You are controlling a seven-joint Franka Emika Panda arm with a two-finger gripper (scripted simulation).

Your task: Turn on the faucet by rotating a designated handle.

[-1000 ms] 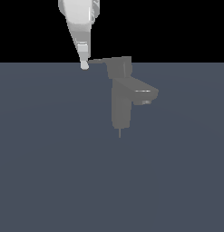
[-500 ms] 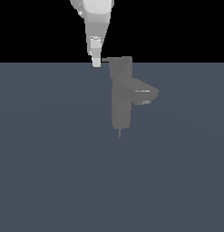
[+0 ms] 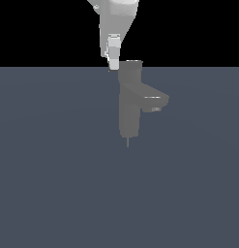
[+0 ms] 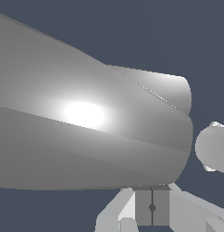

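Simulated test scene, not a real room: flat featureless slate-blue surface [image 3: 53,184], black void behind, untextured matte grey metal faucet [image 3: 130,104] standing alone.

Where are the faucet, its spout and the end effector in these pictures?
faucet [image 3: 129,114], exterior view, on its upright body.
spout [image 3: 155,102], exterior view, on its blocky outer end.
end effector [image 3: 113,63], exterior view, at its fingertips beside the faucet's top.

No text, label or number can be read on anything; the blurred wrist view seemingly shows none either.
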